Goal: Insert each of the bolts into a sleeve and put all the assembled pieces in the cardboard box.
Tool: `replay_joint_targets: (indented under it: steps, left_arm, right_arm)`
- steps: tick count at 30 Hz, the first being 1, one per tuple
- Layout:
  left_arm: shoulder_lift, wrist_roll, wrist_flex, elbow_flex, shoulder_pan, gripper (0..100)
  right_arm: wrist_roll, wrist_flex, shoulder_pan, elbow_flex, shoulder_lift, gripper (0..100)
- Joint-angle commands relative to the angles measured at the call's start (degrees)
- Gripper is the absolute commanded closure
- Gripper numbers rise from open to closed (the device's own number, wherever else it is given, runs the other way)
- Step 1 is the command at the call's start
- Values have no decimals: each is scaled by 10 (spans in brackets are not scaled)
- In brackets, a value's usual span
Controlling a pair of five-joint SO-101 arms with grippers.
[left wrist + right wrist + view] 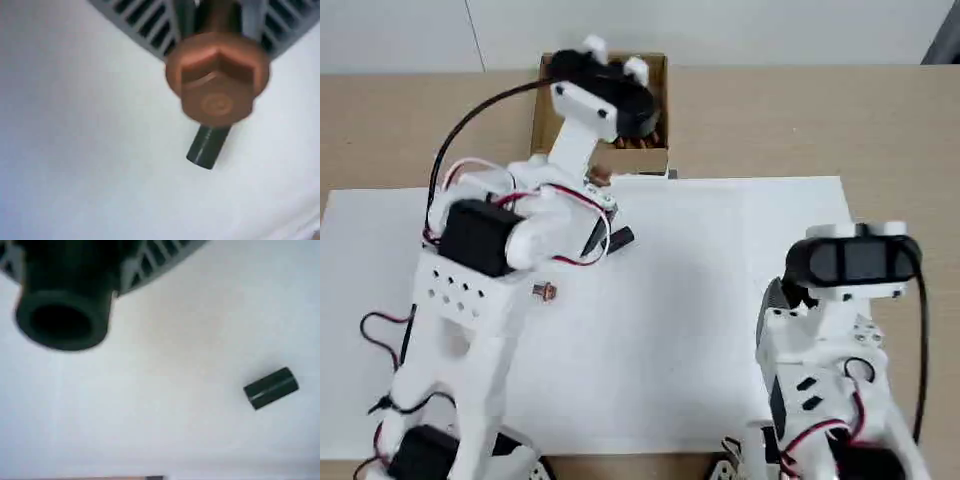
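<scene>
**Bolt and Sleeve Held, One in Each Gripper, Over the Paper**

A wooden table (880, 120) is seen from above, and a large white paper sheet (720, 300) is spread across most of it. The left arm (470, 290) is stretched from the near edge toward the far side. The right arm (820, 360) is folded low at the near right corner of the sheet.

The cardboard box (642, 158) is set on the table just beyond the sheet's far edge. Assembled pieces (638, 142) with copper heads are seen inside it, partly covered by the left arm's wrist.

The left gripper (217, 12) is closed around the shank of a copper bolt (217, 80), with ribbed grey fingers (142, 20) pressed at either side and the hex head turned toward the wrist camera.

The right gripper (75, 260) is clamped on a black sleeve (62, 315), whose open bore is turned toward its wrist camera.

A second sleeve (207, 146) is laid flat on the paper just past the held bolt, apart from it. A lying sleeve (271, 387) is also seen on the paper in the right wrist view, well apart from the held one. Whether these two are the same cannot be told.

A loose bolt (544, 291) is left on the paper, close beside the left arm.
</scene>
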Motion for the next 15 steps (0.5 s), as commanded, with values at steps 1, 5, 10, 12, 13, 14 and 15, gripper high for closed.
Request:
replay_joint_targets:
  steps: [1,5,10,12,13,14,15]
  left_arm:
    - [-64,76,-54,65,-1,995]
    - [-124,155,-115,137,3,995]
    - [-199,212,-175,220,3,995]
    - [-228,247,-193,258,3,995]
    - [-244,265,-201,276,3,995]
    - [-259,281,-209,296,3,995]
    - [-277,299,-219,316,3,995]
  right_arm:
    - [32,-83,9,110,-89,996]
    - [57,-112,-13,204,-192,996]
    - [61,-124,-57,229,-201,996]
    - [64,-137,-68,239,-201,996]
    - [64,-141,-73,245,-201,996]
    - [65,-145,-78,251,-201,996]
    - [65,-148,-85,257,-201,996]
